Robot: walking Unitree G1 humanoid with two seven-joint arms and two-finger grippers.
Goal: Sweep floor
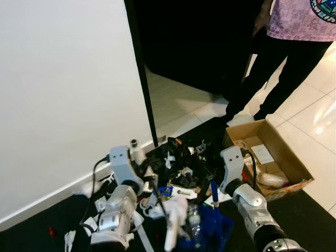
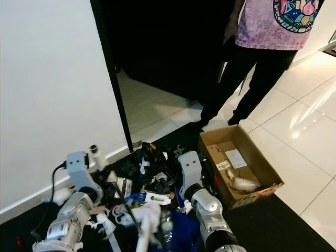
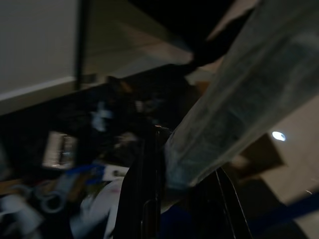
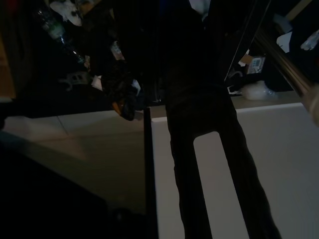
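A heap of litter (image 1: 181,163), white scraps, black bits and a plastic bottle, lies on a black mat (image 1: 310,210) by the wall. A blue dustpan (image 1: 212,228) with an upright blue handle sits at the near edge of the heap. My left arm (image 1: 122,173) reaches toward the heap's left side. In the left wrist view my left gripper (image 3: 184,199) is shut on a pale, wrapped broom handle (image 3: 239,99). My right arm (image 1: 239,184) is beside the dustpan handle. The right wrist view is dark, with my right gripper (image 4: 199,149) over the litter.
An open cardboard box (image 1: 287,152) with some rubbish stands right of the heap. A person (image 1: 294,47) in a pink shirt and black trousers stands behind it on glossy white tiles. A white wall (image 1: 63,105) and a dark door frame (image 1: 142,79) are on the left.
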